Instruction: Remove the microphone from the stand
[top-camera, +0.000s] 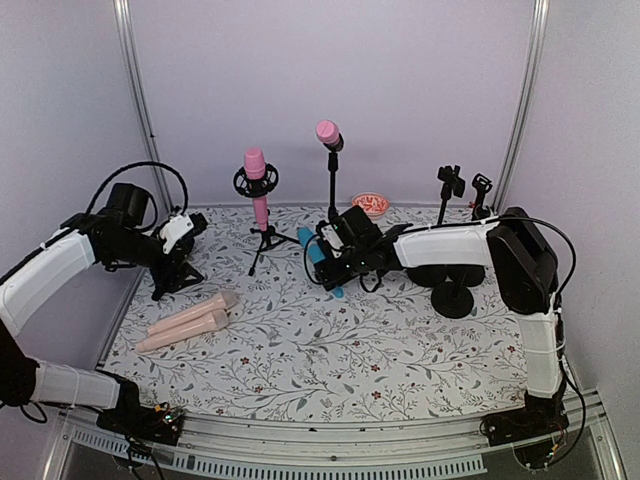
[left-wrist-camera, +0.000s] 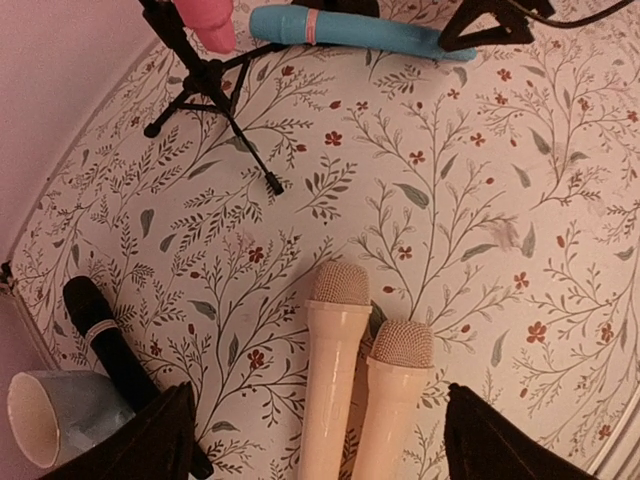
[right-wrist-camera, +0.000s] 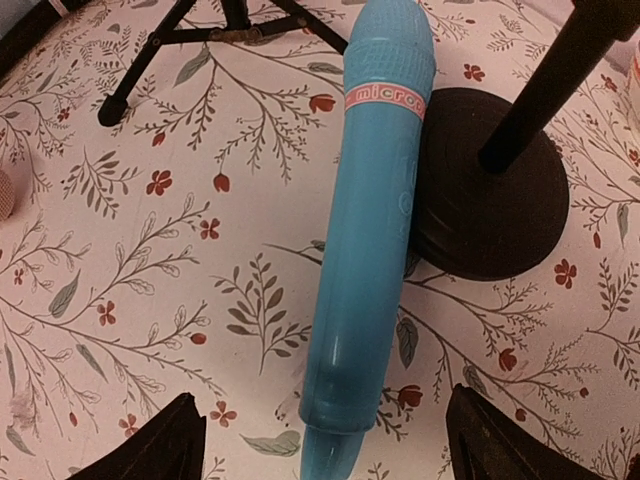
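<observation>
the floral worktop (top-camera: 400, 350) carries everything, and both arms are stretched low over it. the left end effector (left-wrist-camera: 325, 440) is spread wide and empty above two cream microphones (top-camera: 190, 320) lying side by side. the right end effector (right-wrist-camera: 335, 445) is likewise wide and empty over a blue microphone (right-wrist-camera: 370, 230), which lies flat against a round stand base (right-wrist-camera: 490, 200).

two microphones are seen mounted, only the one on the tripod upright with the long axis vertical. a pink microphone (top-camera: 255, 165) is held in the ring mount of a tripod stand (top-camera: 265, 238), between the arms and beyond the left end effector, which is judged the nearer. a pink-headed microphone (top-camera: 328, 134) sits atop a straight stand (top-camera: 332, 190) just behind the right end effector.

an upward lift is called for. the approach is crowded by the tripod legs and the blue microphone. a black microphone (left-wrist-camera: 105, 340) and what may be a pale cup (left-wrist-camera: 50, 420) lie by the left fingers.
</observation>
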